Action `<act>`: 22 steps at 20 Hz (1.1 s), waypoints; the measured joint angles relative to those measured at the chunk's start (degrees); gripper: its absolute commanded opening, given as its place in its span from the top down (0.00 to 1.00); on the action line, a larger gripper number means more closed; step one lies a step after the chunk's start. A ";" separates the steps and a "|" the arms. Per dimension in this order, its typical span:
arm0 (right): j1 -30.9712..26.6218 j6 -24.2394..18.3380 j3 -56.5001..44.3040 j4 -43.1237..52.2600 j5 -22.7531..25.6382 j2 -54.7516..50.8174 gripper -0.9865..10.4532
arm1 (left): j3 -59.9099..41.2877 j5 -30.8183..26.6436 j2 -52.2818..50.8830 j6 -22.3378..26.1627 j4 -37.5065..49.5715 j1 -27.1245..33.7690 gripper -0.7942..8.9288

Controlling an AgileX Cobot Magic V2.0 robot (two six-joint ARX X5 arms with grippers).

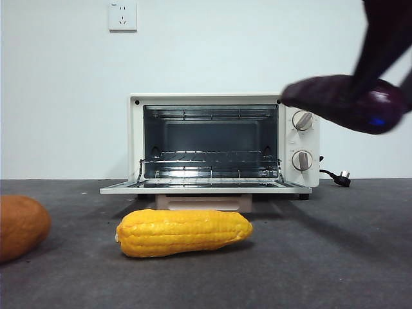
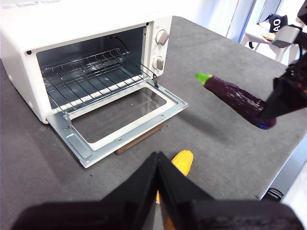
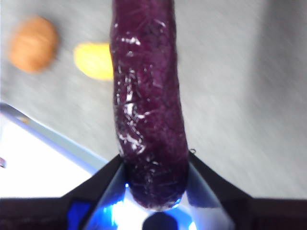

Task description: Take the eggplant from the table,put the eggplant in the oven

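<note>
The right gripper (image 3: 156, 189) pinched the eggplant (image 3: 148, 96) by its blunt end, the jaws pressed against both sides. In the front view the arm slanted down from the upper right corner, and the eggplant (image 1: 344, 103) hung in the air, lying nearly level, well above the table (image 1: 335, 257) and just right of the oven (image 1: 222, 141). Its green stem end pointed toward the oven's knobs. The oven door lay folded down, the wire rack bare inside. The left gripper (image 2: 158, 165) waited with its jaws pressed together, held high above the table, out of the front view. An orange-brown vegetable (image 1: 20, 225) rested on the table at the far left.
</note>
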 measured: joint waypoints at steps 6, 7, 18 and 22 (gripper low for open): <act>0.00 4.68 1.86 11.61 -3.58 11.06 0.92 | 0.00 0.00 0.00 0.00 -0.07 0.00 0.92; -0.02 4.94 3.37 11.87 -4.11 13.81 0.92 | 0.00 0.00 0.00 0.00 -0.35 0.00 0.92; -0.07 8.04 32.33 9.73 -6.49 40.92 0.92 | 0.00 0.00 0.00 0.00 -1.33 0.00 0.92; -0.44 10.97 38.01 10.05 -6.91 47.74 0.92 | 0.00 0.00 0.00 0.00 -1.36 -0.20 0.92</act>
